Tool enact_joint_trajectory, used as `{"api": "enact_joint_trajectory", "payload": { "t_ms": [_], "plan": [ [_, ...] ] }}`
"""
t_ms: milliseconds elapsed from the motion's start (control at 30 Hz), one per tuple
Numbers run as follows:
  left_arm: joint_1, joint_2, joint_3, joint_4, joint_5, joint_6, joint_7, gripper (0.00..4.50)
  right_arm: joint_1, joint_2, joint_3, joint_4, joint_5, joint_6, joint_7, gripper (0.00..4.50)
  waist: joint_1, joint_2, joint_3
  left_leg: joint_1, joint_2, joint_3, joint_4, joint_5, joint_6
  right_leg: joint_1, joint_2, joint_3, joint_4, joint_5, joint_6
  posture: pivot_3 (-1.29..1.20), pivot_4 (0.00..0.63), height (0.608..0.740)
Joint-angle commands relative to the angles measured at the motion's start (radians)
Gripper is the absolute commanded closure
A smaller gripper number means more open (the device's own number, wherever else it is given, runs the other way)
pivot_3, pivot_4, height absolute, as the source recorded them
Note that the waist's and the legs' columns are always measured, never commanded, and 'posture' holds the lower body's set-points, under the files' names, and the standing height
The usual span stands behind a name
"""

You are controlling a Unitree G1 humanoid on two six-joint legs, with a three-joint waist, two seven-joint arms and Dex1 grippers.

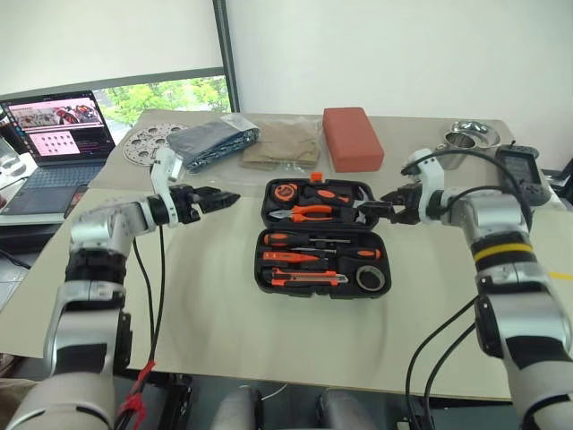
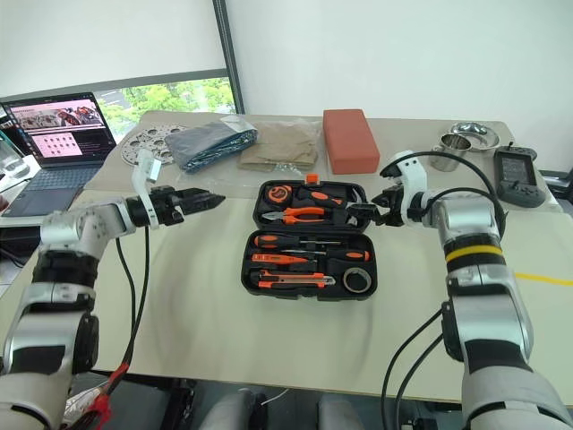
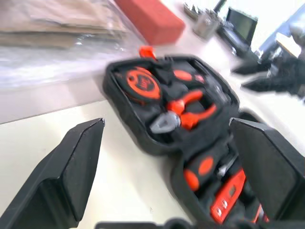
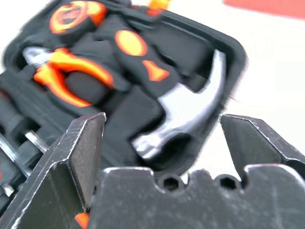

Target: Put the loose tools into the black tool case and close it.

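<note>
Table [image 1: 224, 340]: pale top, clutter along the far edge, task stuff in the middle.

Black tool case [image 1: 320, 237] lies open and flat mid-table, a bit toward the far edge. Lid half faces the far edge, w/ orange latch at its rim; base half faces the near edge. Far half holds hammer [image 4: 190, 114], orange-handled pliers [image 1: 309, 213] and a round orange tape measure. Near half holds the two black-and-orange-handled screwdrivers [image 1: 300, 240], small orange screwdriver [image 1: 288, 256], orange-and-black utility knife [image 1: 304, 279] and small dark tape roll [image 1: 370, 279] at its right end. No loose tools seen on the table around the case, so loading looks done; closing is the step in hand.

Left gripper [image 1: 219, 199] hangs above the table, well left of the case's far half, fingers apart, nothing between them. Right gripper [image 1: 380, 209] sits just at the right end of the far half, by the hammer slot, fingers apart, empty; can't tell if it touches the rim.

Next move, as I judge it: both grippers get on the far half's outer ends or far rim, swing it up and over toward the near edge onto the base, press till the latch catches. Needs tools seated flush first, or the lid won't shut. Base may slide; one gripper may have to pin it.
</note>
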Motion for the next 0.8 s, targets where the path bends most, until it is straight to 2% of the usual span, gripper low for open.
{"api": "enact_joint_trajectory", "payload": {
  "t_ms": [33, 200, 267, 433, 667, 700, 733, 800],
  "plan": [
    [-0.096, 0.003, 0.025, 0.158, 0.016, 0.029, -0.078, 0.0, -0.102, 0.0, -0.046, 0.145, 0.004, 0.046, 0.039, 0.07, -0.001, 0.0, 0.0, -0.002, 0.0, 0.0, -0.001, 0.0, 0.0, -0.002, 0.0, 0.0, 0.001, 0.0, 0.0, 0.0, 0.15, 0.74],
    [-0.157, -0.012, -0.008, 0.271, 0.068, 0.035, -0.197, 0.0, -0.156, 0.006, -0.07, 0.27, -0.004, 0.139, 0.058, 0.07, -0.01, 0.001, 0.0, -0.006, 0.0, 0.0, -0.001, 0.001, -0.001, -0.007, 0.001, -0.002, 0.002, 0.0, -0.001, 0.0, 0.15, 0.74],
    [-0.183, -0.031, -0.006, 0.326, 0.091, 0.029, -0.198, 0.0, -0.168, 0.01, -0.106, 0.307, 0.011, 0.147, 0.037, 0.07, -0.015, 0.001, 0.0, -0.006, 0.0, 0.0, -0.001, 0.001, -0.001, -0.007, 0.002, -0.002, 0.002, 0.0, -0.001, 0.0, 0.15, 0.74],
    [-0.223, -0.07, 0.015, 0.415, 0.142, -0.029, -0.153, 0.0, -0.168, 0.031, -0.144, 0.344, -0.007, 0.108, -0.012, 1.41, -0.021, 0.001, 0.0, -0.006, -0.001, 0.0, -0.001, 0.001, -0.002, -0.007, 0.001, -0.002, 0.002, 0.0, -0.001, 0.0, 0.15, 0.74],
    [-0.254, -0.096, 0.071, 0.468, 0.166, -0.066, -0.1, 0.0, -0.177, 0.06, -0.174, 0.355, -0.017, 0.082, -0.031, 3.81, -0.026, 0.001, 0.0, -0.006, 0.0, 0.0, -0.001, 0.002, -0.003, -0.007, 0.001, -0.002, 0.003, 0.001, 0.0, 0.0, 0.15, 0.74],
    [-0.256, -0.097, 0.077, 0.471, 0.168, -0.065, -0.098, 0.0, -0.178, 0.062, -0.175, 0.355, -0.019, 0.08, -0.029, 4.27, -0.027, 0.001, 0.0, -0.006, 0.0, 0.0, -0.001, 0.002, -0.003, -0.007, 0.001, -0.002, 0.003, 0.001, 0.0, 0.0, 0.15, 0.74],
    [-0.257, -0.099, 0.081, 0.474, 0.172, -0.066, -0.097, 0.0, -0.179, 0.064, -0.176, 0.355, -0.021, 0.079, -0.027, 4.47, -0.027, 0.001, 0.0, -0.006, 0.0, 0.0, -0.001, 0.002, -0.003, -0.007, 0.001, -0.002, 0.003, 0.001, 0.0, 0.0, 0.15, 0.74],
    [-0.255, -0.105, 0.089, 0.48, 0.181, -0.072, -0.089, 0.0, -0.18, 0.065, -0.177, 0.355, -0.022, 0.082, -0.02, 4.47, -0.029, 0.001, 0.0, -0.006, 0.0, 0.0, -0.002, 0.002, -0.003, -0.007, 0.001, -0.001, 0.003, 0.001, 0.0, 0.0, 0.15, 0.74]
  ]
}}
